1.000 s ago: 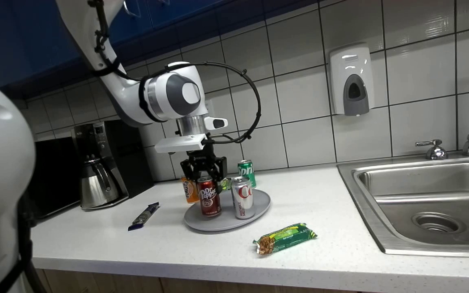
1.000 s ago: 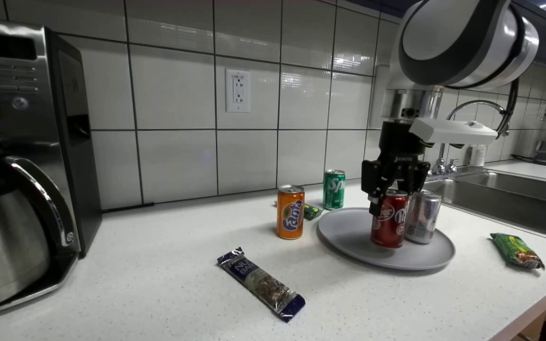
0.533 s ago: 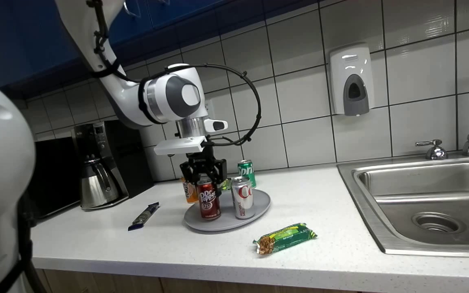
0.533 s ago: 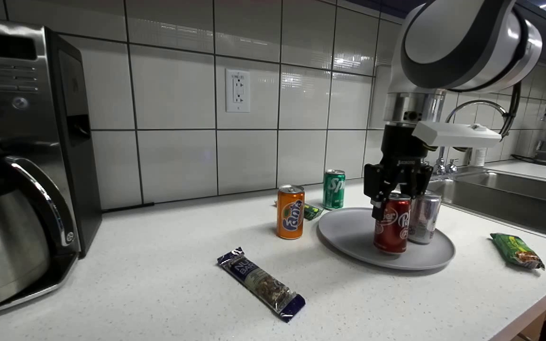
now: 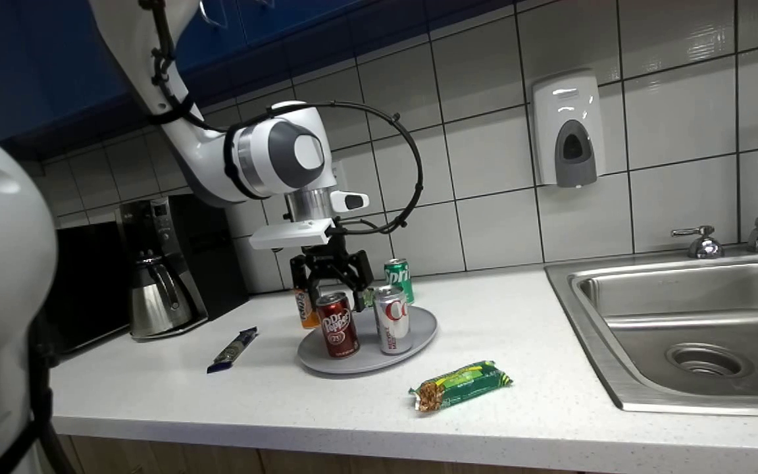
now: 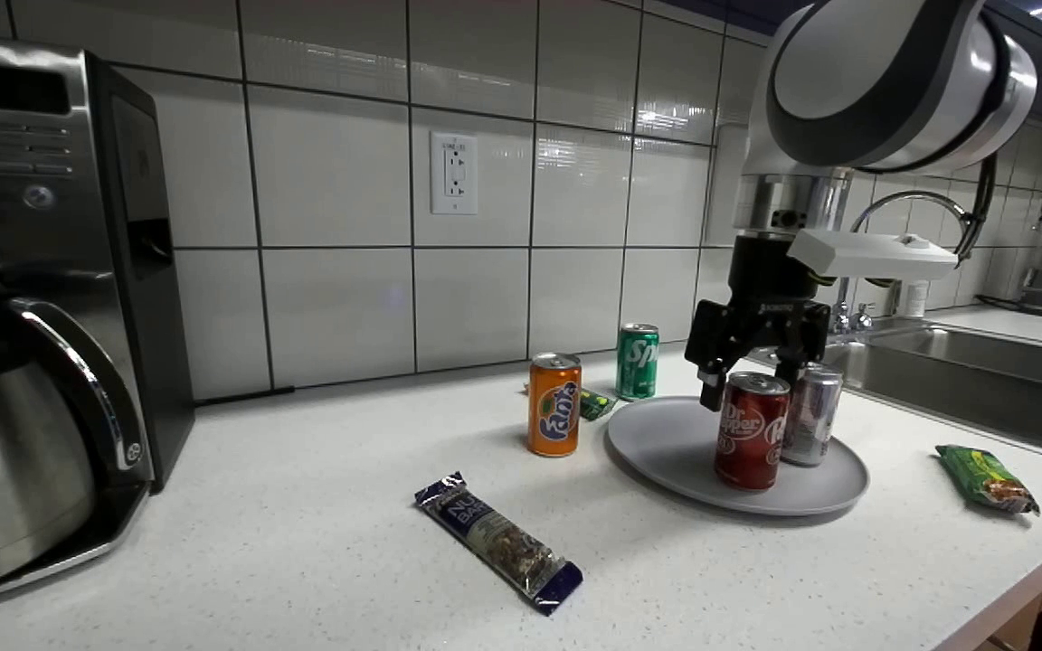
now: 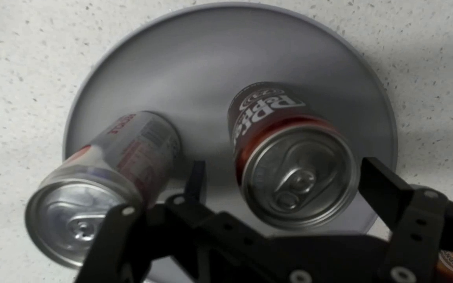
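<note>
Jaws are hanging wide open around the top of the red Dr Pepper can, so as far as I can see they're not gripping it. Going by the wrist view, one finger is poking into the gap between that can and the silver can, clear of the red one, while the opposite finger is sitting right at the red can's rim, and I honestly can't tell if it's touching. Both cans are standing on a round gray plate, near each other. Just off the plate, an orange Fanta can is standing on the white worktop, and a green Sprite can is standing further back by the tiled wall. Some green packet is lying near those two, partly hidden behind the Fanta in an exterior view. Over on the coffee maker side a nut bar is lying flat, and on the sink side a green-wrapped bar is lying too, both well apart from the jaws.
</note>
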